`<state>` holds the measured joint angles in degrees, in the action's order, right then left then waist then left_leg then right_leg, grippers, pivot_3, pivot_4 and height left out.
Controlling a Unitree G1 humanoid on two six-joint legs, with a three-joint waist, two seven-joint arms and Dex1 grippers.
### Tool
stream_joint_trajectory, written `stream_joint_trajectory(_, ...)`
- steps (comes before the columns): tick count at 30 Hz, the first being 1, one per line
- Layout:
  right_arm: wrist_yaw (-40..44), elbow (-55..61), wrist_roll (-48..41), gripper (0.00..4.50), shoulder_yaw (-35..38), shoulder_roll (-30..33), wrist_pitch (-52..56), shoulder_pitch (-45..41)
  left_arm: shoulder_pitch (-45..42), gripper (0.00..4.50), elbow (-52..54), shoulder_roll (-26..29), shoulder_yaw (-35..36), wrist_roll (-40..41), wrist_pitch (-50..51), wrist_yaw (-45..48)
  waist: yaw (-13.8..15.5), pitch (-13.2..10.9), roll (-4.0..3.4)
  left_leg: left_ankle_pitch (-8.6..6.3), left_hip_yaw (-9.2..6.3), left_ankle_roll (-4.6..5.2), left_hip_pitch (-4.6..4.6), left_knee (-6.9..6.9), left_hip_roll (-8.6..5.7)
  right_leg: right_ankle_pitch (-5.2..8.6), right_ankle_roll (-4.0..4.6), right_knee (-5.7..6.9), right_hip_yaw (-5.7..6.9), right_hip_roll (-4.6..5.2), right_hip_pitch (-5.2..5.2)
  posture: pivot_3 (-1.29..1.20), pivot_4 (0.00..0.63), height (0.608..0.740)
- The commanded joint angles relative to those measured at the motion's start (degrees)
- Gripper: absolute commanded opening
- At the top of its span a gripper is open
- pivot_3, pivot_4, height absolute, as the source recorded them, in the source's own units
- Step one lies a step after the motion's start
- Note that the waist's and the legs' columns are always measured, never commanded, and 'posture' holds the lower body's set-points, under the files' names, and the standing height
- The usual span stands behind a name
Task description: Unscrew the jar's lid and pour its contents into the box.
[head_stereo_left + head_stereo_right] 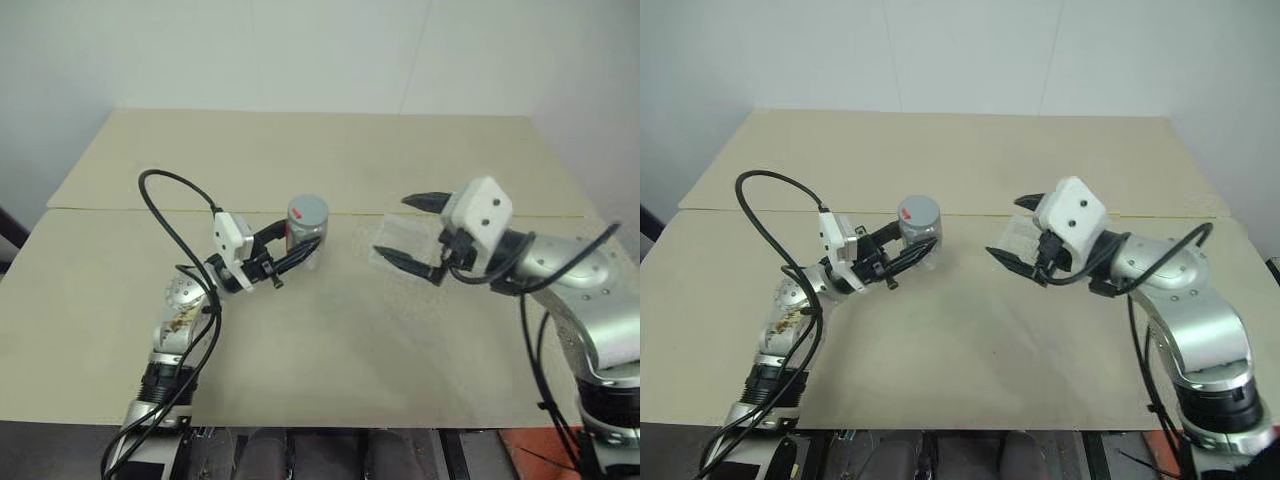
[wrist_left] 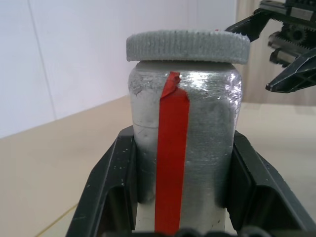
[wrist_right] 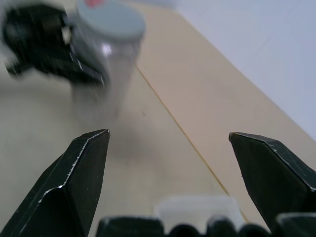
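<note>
The left claw [image 1: 290, 250] clamps one jar [image 1: 305, 232], its single grey lid [image 1: 308, 209] on, above the surface [image 1: 330, 330]. The right claw [image 1: 415, 232] gapes wide beside it, one clear box [image 1: 405, 245] beneath.

My two head eyes are looking forward and down over the tabletop [image 1: 330, 330], sharing it. My left wrist camera is sitting close against the jar [image 2: 185, 148]; my right wrist camera is facing it at eleven o'clock, farther off.
</note>
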<state>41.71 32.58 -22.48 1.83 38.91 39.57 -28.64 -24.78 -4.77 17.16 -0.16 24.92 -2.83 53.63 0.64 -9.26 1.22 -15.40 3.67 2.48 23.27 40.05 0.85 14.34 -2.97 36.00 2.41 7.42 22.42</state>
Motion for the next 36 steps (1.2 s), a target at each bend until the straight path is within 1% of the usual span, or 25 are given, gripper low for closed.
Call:
stream_joint_trajectory(1,-4.6,2.9,-3.7,4.50,1.8,-3.8,2.8,-2.2,-0.5,1.91,0.4,-1.7,-0.1,-0.4,-2.3,-0.9,0.0,0.0,0.00,0.00,0.00,0.01,0.00,0.02,0.00,0.00,0.00,0.01,0.00,0.00,0.00,0.00,0.150,0.740)
stream_joint_trajectory(5,-11.2,5.0,-5.8,4.50,1.9,-9.4,7.0,-2.7,0.3,1.91,-0.9,-5.3,0.0,-3.3,-5.3,-5.9,0.2,0.0,0.00,-0.07,-0.03,0.12,-0.01,0.04,0.00,-0.01,-0.01,0.08,0.01,0.00,0.00,0.00,0.150,0.740)
stream_joint_trajectory(7,-13.4,6.5,-5.0,4.50,0.3,-11.2,6.9,-2.0,0.8,1.91,-1.3,-6.9,-0.2,-4.4,-6.4,-7.5,0.1,0.0,0.00,-0.07,-0.05,0.12,0.00,0.06,-0.01,-0.02,-0.02,0.08,0.02,0.00,-0.01,0.00,0.150,0.740)
stream_joint_trajectory(10,-17.8,8.1,-4.4,4.50,-2.2,-15.4,6.9,-1.1,0.5,1.91,-3.1,-8.8,-1.0,-7.6,-10.1,-10.0,0.0,0.0,-0.01,-0.07,-0.04,0.12,0.00,0.03,-0.01,-0.03,-0.03,0.08,0.01,0.00,0.02,0.00,0.150,0.740)
stream_joint_trajectory(14,-21.2,7.8,-1.0,4.50,-5.9,-17.8,5.4,-1.2,-0.2,1.91,-4.3,-10.0,-1.2,-7.8,-10.8,-10.9,-0.1,0.0,-0.01,-0.05,-0.02,0.09,0.02,0.04,-0.02,-0.03,-0.03,0.11,0.00,0.00,0.07,0.00,0.150,0.740)
stream_joint_trajectory(20,-23.9,5.8,3.1,4.50,-9.9,-20.1,3.7,-1.8,-0.3,1.91,-5.4,-11.1,-2.4,-8.7,-12.4,-10.9,-0.1,0.0,-0.01,-0.06,-0.03,0.12,0.01,0.03,-0.03,-0.03,-0.03,0.11,0.01,0.00,0.07,0.00,0.150,0.740)
stream_joint_trajectory(29,-24.9,3.4,4.8,4.50,-10.2,-23.1,3.1,-2.2,0.4,1.91,-5.2,-11.7,-3.6,-8.9,-13.5,-10.9,-0.2,0.0,-0.01,-0.07,-0.02,0.13,0.02,0.02,-0.03,-0.03,-0.04,0.10,0.02,0.00,0.09,0.00,0.150,0.740)
stream_joint_trajectory(36,-24.4,2.5,4.7,4.50,-10.1,-23.9,3.1,-2.4,0.2,1.91,-5.3,-11.7,-3.6,-8.7,-13.6,-10.8,-0.2,0.0,-0.01,-0.07,-0.02,0.14,0.02,0.02,-0.03,-0.03,-0.04,0.09,0.02,0.00,0.09,0.00,0.150,0.740)
